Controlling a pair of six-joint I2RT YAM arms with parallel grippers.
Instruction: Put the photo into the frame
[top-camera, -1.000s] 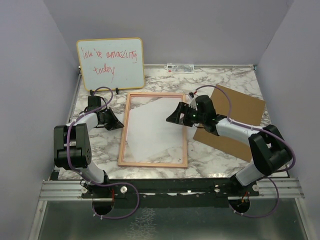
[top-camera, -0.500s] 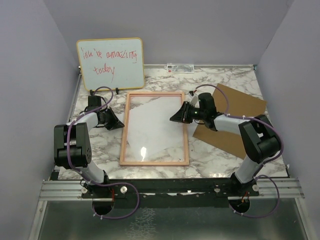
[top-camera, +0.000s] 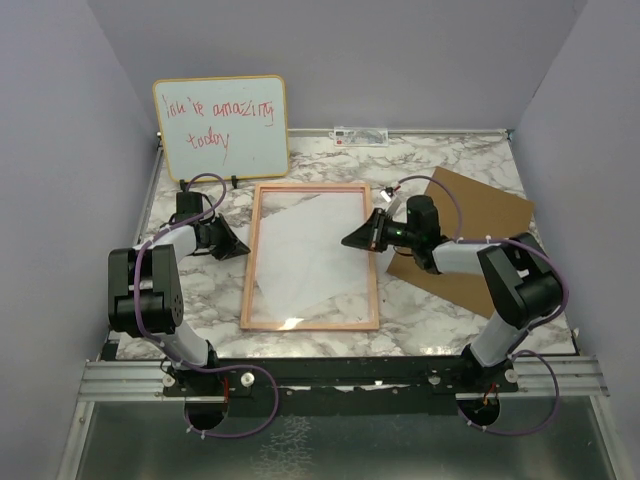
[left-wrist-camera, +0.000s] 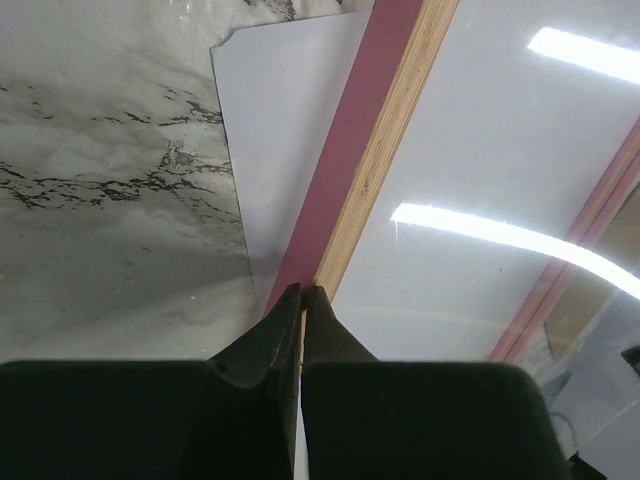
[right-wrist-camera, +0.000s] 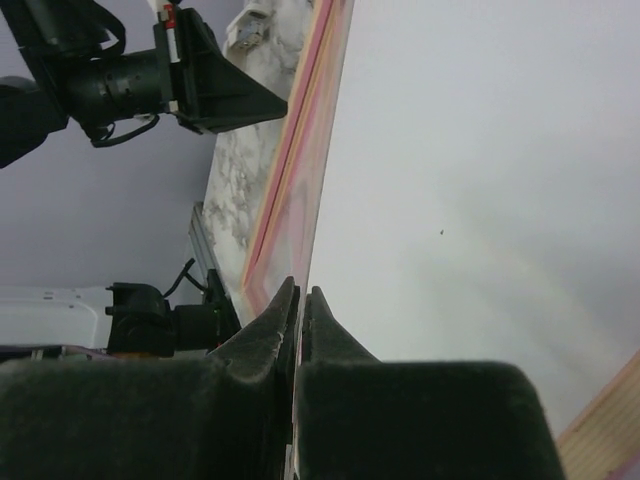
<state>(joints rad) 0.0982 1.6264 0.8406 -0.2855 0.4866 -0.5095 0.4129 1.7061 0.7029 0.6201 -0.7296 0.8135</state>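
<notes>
One marble-patterned table (top-camera: 450, 160) carries all the items. Two arms are mounted at its near edge and reach inward from either side.

1. Frame (top-camera: 310, 325). It lies flat at the middle of the table with its long sides running away from the arm bases. Its thin pinkish wood border is complete on all four sides.

2. Photo (top-camera: 300, 250). It lies under the frame with its plain white reverse facing up, so the printed side is not visible. The sheet is skewed relative to the border. In the left wrist view, a white corner shows on the marble outside the left rail, and the rail crosses over it.

3. Brown board (top-camera: 480, 220). It lies flat on the table to the right of the frame, turned at an angle. The right arm passes above its near left part.

4. Whiteboard (top-camera: 220, 125). It stands upright at the far left corner and bears red handwriting.

5. Right gripper (top-camera: 350, 240). It is at the right rail, about halfway along it. Its fingers are pressed together on the right edge of a clear sheet, held above the photo.

6. Left gripper (top-camera: 240, 248). It is at the left rail with its fingers pressed together and their tips against the rail. It cannot be told whether anything is pinched between them.
</notes>
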